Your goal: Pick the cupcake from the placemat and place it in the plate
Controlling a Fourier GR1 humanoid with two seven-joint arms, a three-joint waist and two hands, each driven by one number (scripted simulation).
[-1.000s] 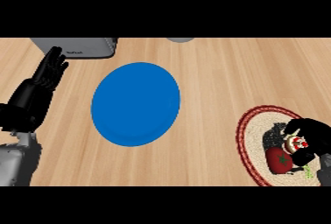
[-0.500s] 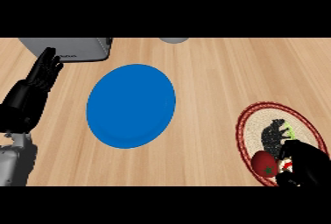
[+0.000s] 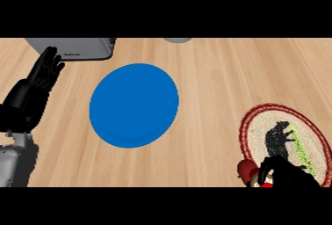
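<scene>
Fingers (image 3: 269,166) of the right hand (image 3: 288,176) curled round the cupcake (image 3: 247,169), and a round red object showed at the near left rim of the round placemat (image 3: 259,118). The placemat, red-bordered with a black animal figure, lay at the near right of the wooden counter (image 3: 220,70). The blue plate (image 3: 133,105) sat well apart to the left. At the far left edge, the left hand (image 3: 40,79) rested, fingers straight, near a grey appliance (image 3: 77,47).

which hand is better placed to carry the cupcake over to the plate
Right. The right hand is already curled round the cupcake at the placemat; the left hand rests open beyond the plate.
</scene>
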